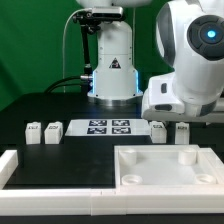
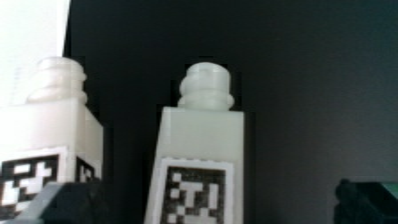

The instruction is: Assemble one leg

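1 leg (image 2: 199, 150) lies flat between the spread fingers (image 2: 64, 204).

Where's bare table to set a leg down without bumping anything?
Free: black table between the white fence, the marker board and the square panel. Crowded: the row behind, with legs flanking the board on both sides.

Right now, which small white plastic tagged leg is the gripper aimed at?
The small white plastic leg shown full width in the wrist view, facing the open gripper's gap; its neighbour lies aside, cut by the picture's edge.
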You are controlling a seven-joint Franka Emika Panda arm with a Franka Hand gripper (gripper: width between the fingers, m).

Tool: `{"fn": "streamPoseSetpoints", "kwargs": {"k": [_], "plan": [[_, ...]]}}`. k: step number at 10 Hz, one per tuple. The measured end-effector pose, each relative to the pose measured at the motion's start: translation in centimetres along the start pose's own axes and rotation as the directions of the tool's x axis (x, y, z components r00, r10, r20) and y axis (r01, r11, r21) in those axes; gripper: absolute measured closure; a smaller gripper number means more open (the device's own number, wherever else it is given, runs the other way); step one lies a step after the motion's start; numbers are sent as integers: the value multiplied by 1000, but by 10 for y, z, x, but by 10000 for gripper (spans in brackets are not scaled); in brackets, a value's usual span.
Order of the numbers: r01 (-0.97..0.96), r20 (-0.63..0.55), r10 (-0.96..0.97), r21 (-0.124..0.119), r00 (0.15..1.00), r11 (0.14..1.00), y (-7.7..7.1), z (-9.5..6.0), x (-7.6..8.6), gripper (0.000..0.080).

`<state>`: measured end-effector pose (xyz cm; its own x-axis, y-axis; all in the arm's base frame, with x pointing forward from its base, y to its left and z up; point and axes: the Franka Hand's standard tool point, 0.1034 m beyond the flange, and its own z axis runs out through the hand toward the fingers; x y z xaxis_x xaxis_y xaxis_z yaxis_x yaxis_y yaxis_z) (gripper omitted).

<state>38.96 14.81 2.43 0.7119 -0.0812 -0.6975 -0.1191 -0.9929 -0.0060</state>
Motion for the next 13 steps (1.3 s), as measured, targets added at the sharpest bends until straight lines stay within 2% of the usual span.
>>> {"fn": "streamPoseSetpoints", "kwargs": {"k": [4,8,9,10,11,12,13], "plan": [[10,-1,-10,-9,1000,1000,-5,6,-1,150],[1,2,-1,-3,1000,1000,2,12,5,150],[-4,5,4,-3,1000,1000,4,14,7,264],[-7,5,7,-2,1000,1000,6,14,7,411],[-8,5,8,-2,1000,1000,6,14,7,411],[-7,4,7,-3,1000,1000,5,13,7,511],[-7,2,7,-2,1000,1000,5,12,8,511]]}}
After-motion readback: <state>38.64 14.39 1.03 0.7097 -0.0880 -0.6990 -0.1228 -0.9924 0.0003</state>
